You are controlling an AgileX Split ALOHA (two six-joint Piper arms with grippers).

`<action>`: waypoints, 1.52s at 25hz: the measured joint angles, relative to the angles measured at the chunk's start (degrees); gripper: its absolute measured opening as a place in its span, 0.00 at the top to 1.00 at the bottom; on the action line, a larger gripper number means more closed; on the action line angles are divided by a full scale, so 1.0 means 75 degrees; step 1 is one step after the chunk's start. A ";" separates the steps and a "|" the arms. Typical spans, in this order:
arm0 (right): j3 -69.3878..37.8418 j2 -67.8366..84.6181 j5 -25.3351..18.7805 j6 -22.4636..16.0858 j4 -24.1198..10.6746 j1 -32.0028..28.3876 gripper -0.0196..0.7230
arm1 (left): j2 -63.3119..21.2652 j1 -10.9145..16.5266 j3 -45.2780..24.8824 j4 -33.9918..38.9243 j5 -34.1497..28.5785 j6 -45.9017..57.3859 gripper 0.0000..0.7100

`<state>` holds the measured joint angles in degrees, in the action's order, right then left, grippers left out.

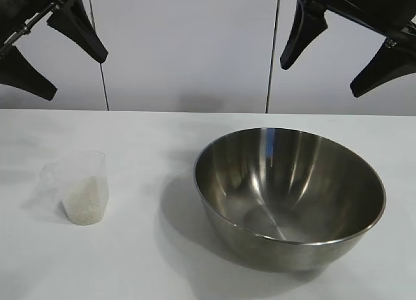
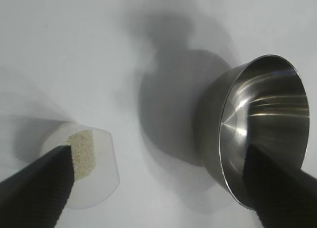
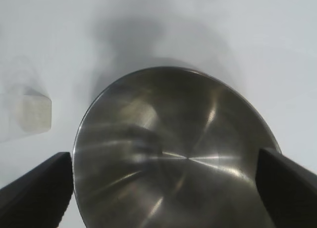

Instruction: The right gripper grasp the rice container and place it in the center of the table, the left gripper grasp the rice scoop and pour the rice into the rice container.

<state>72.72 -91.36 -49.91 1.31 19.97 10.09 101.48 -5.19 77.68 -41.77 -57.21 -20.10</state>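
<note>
The rice container (image 1: 289, 196), a wide shiny steel bowl, stands empty on the white table (image 1: 149, 261), right of its middle; it also shows in both wrist views (image 2: 262, 129) (image 3: 173, 154). The rice scoop (image 1: 79, 186), a clear plastic cup, stands upright at the left with rice (image 1: 83, 199) in its lower part. High above the scoop hangs my left gripper (image 1: 51, 56), open and holding nothing. My right gripper (image 1: 328, 62) hangs open high above the bowl's far side. In the left wrist view the scoop (image 2: 91, 168) lies beside one finger.
A pale wall with two vertical seams (image 1: 97, 53) rises behind the table's far edge (image 1: 162, 111). Bare tabletop lies between scoop and bowl and along the front.
</note>
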 joint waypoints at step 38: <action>-0.1714 -0.1979 0.1861 -0.0621 -0.1727 0.0000 0.73 | 0.0000 0.0000 0.0000 0.0000 0.0005 0.0000 0.06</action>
<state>59.86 -106.20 -35.95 -3.35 7.02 10.09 101.48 -5.19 77.68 -41.77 -57.18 -20.10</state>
